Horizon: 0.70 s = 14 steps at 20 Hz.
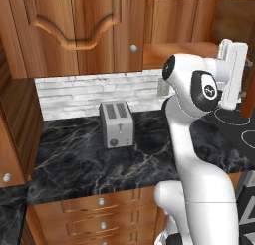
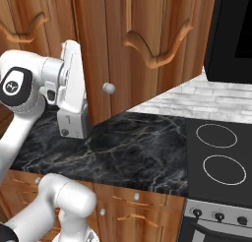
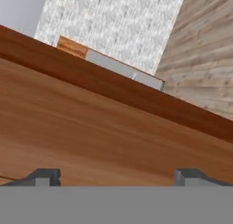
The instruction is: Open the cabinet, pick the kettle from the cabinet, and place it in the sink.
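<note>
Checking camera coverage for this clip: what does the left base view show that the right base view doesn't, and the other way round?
Left base view alone: a silver toaster in full on the counter, against the white brick backsplash. Right base view alone: the round stove burners in full, the oven knobs below them, and a black appliance overhead. Both show the wooden cabinet with its round silver knob, the black marble countertop, the drawer fronts beneath it, and the arm raised toward the cabinet.

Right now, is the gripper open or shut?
Open: in the hand view the gripper has its fingertips far apart, nothing between them, facing the cabinet wood.
</note>
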Tool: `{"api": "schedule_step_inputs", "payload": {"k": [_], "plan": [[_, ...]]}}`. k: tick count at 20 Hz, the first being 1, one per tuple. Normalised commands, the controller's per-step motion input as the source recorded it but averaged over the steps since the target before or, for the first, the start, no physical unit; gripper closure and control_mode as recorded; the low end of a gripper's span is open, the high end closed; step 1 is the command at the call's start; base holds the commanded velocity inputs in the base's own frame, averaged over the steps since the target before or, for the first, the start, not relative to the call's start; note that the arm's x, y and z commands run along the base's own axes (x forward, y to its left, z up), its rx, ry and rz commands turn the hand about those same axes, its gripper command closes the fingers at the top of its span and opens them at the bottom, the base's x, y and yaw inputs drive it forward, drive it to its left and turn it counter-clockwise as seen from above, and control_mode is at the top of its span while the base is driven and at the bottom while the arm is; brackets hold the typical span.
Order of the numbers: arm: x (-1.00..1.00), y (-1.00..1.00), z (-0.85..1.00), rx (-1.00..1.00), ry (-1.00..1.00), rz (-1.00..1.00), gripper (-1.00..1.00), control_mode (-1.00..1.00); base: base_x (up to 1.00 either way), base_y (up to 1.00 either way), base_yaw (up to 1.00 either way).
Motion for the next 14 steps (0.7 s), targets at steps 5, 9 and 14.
{"api": "schedule_step_inputs", "payload": {"k": [5,9,14], "plan": [[-0.3,-0.36,0.0,0.05,-0.04,-0.21,-1.0,-1.0,0.0,0.0,0.0],[-0.34,-0.43,0.0,0.09,-0.04,-0.14,-1.0,-1.0,0.0,0.0,0.0],[-0.21,-0.57,0.0,0.02,-0.05,-0.03,-1.0,-1.0,0.0,0.0,0.0]]}}
